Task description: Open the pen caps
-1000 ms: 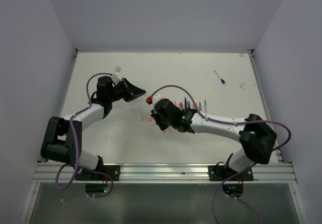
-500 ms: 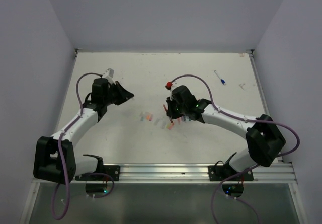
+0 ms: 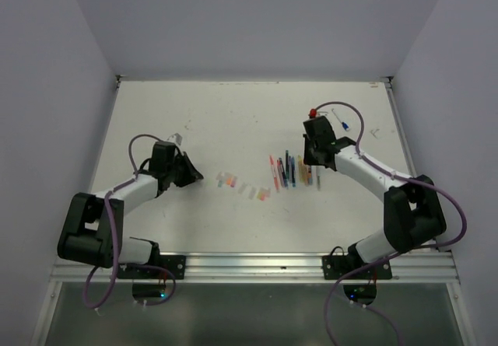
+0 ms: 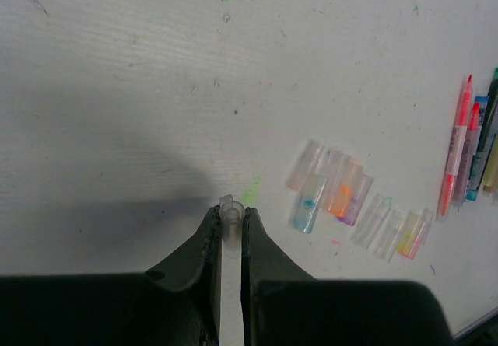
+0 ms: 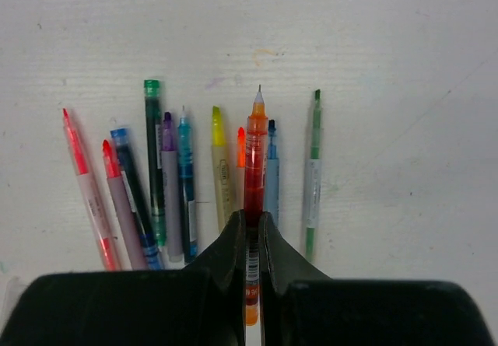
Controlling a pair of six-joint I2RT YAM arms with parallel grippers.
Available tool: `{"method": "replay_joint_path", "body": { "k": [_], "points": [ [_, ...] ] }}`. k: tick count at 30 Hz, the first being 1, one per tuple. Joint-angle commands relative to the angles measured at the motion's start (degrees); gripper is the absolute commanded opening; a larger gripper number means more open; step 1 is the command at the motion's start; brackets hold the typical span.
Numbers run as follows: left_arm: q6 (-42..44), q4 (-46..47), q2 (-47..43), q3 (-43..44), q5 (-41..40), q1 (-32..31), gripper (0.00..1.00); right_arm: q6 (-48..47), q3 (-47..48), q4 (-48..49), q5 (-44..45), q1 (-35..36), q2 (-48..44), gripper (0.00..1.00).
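Left tool: the left tool is clenched on a clear cap, whose open end pokes out just past the fingertips.
Left tool's place: low over the counter, near the loose caps and short of them.
Right tool: the right tool grips an orange pen around its barrel, with the bare nib pointing away from the wrist.
Right tool's place: above the row of pens, the held pen in line with the gap between an orange one and a blue one.
Done so far: the loose caps lie in two small clusters mid-counter, close to the row. Nearly every pen in the row shows a naked tip. One dark green pen ends in a blunt green piece, and I cannot tell whether that is a cap.
In hand: judging by the two grips, this pen and cap are parted and each awaits setting down with its kind.
Left to do: a blue-ended pen lies alone at the far right; whether it is capped is too small to tell.
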Motion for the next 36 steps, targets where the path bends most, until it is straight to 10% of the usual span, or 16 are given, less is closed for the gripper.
{"method": "replay_joint_path", "body": {
  "k": [1,24,36],
  "points": [
    [1.95,6.91,1.28,-0.55,2.25,0.24,0.0,-0.73,-1.14,-1.19,2.25,-2.18,-1.07,0.0],
    [-1.22,13.34,3.39,-4.5,4.37,-1.96,0.26,-0.82,-1.67,2.15,-2.06,-5.0,7.28,0.0],
    [-1.39,13.51,0.84,-5.64,4.54,-1.96,0.37,-0.64,-0.09,0.84,-1.71,-4.91,6.49,0.22]
  ]
}}
